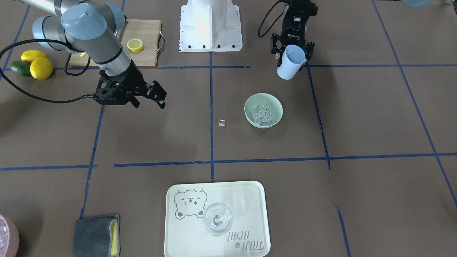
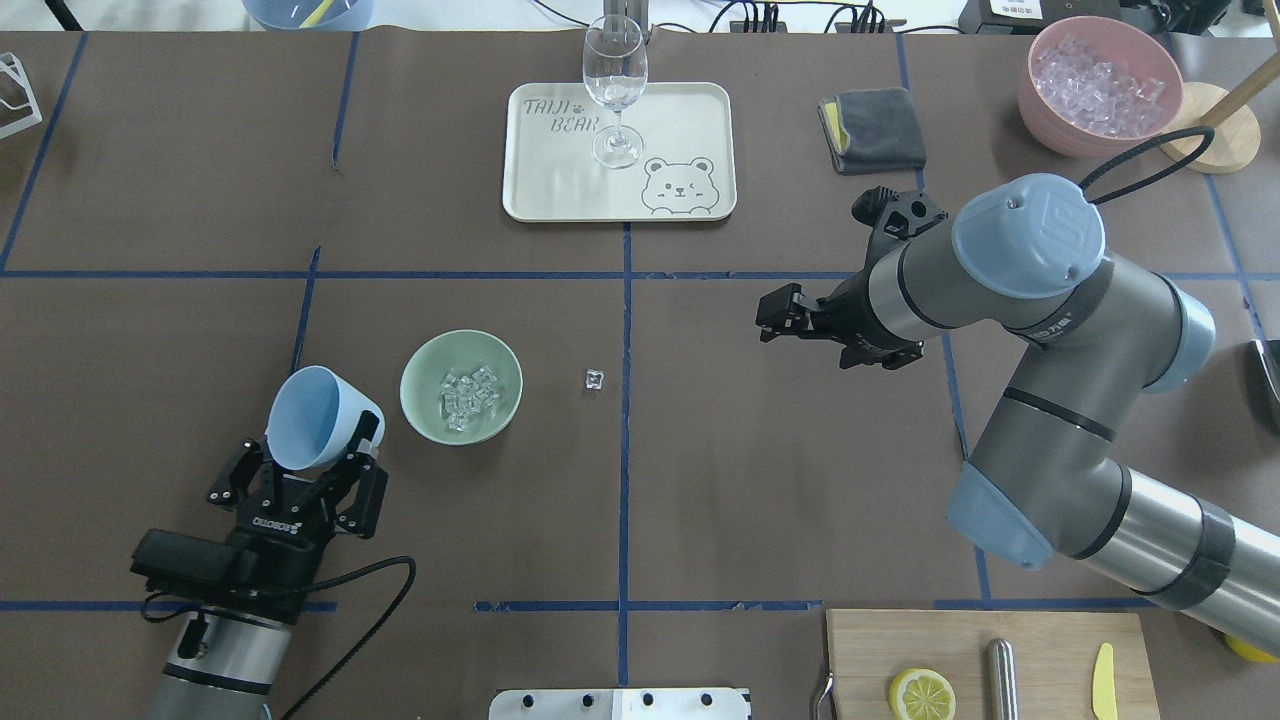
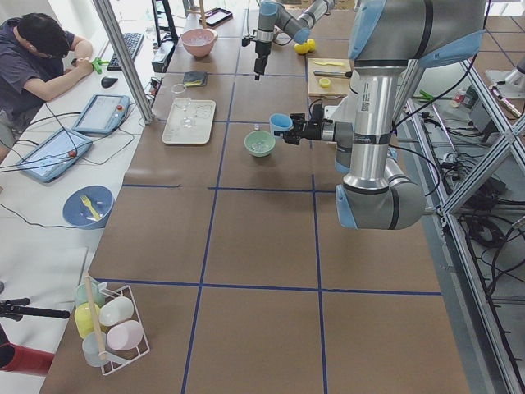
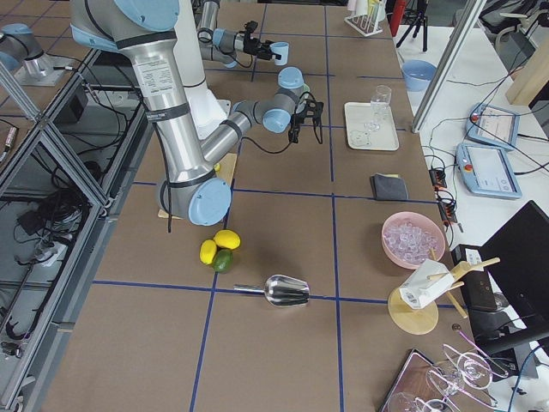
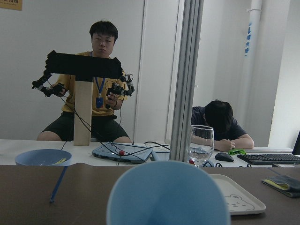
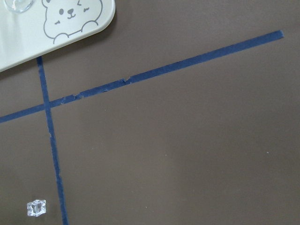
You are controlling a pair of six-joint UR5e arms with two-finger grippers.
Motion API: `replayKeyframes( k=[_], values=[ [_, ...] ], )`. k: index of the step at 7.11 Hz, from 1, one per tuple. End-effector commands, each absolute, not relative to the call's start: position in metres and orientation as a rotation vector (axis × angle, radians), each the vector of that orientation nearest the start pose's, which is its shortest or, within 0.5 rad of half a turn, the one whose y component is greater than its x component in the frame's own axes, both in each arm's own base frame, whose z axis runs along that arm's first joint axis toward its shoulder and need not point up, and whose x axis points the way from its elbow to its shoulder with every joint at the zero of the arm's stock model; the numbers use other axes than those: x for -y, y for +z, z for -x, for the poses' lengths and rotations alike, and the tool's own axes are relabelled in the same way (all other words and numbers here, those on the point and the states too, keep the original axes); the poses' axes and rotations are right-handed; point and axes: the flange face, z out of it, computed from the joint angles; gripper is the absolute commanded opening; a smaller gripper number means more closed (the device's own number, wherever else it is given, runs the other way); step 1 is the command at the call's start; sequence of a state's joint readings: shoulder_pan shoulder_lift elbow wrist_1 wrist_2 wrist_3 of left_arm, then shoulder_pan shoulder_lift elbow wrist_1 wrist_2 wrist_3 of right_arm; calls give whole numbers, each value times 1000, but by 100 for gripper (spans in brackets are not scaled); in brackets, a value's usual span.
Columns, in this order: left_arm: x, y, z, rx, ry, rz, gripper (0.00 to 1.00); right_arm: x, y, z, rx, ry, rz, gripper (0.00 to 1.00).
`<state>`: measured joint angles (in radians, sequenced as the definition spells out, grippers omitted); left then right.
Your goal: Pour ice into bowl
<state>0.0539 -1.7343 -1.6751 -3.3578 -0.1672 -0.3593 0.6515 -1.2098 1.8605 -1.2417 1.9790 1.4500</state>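
The pale green bowl [image 1: 251, 102] [image 2: 418, 372] stands left of the table's middle and holds a heap of clear ice [image 1: 262, 115] [image 2: 470, 392]. One stray cube [image 1: 222, 122] [image 2: 594, 379] [image 6: 36, 207] lies on the table beside the bowl. My left gripper [image 1: 292, 53] [image 2: 315, 462] is shut on a light blue cup [image 1: 291, 63] [image 2: 322, 415] [image 5: 168, 197]. The cup is upright, looks empty, and is held just short of the bowl on the robot's side. My right gripper [image 1: 160, 98] [image 2: 775, 320] is open and empty, hovering above the table right of the stray cube.
A cream bear tray [image 2: 525, 195] with a wine glass [image 2: 615, 80] stands at the far middle. A grey cloth [image 2: 872, 130] and a pink bowl of ice [image 2: 1100, 85] are at the far right. A cutting board [image 2: 1040, 640] with a lemon half [image 2: 921, 693] is near the right arm's base.
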Motion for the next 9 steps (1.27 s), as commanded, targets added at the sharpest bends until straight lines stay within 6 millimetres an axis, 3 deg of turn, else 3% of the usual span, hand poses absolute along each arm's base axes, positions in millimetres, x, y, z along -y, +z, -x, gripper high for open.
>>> replayKeyframes(
  k=[1, 3, 5, 9],
  values=[
    [212, 435, -379, -789, -446, -1471, 0, 434, 282, 419, 1041, 280, -19, 100],
    [216, 501, -310, -740, -398, -1482, 0, 434, 282, 419, 1041, 279, -19, 100],
    [219, 537, -260, -697, -364, -1489, 0, 432, 283, 421, 1040, 276, -18, 100],
    [220, 544, -248, -666, -426, -1486, 0, 431, 284, 423, 1040, 271, -14, 100]
  ],
)
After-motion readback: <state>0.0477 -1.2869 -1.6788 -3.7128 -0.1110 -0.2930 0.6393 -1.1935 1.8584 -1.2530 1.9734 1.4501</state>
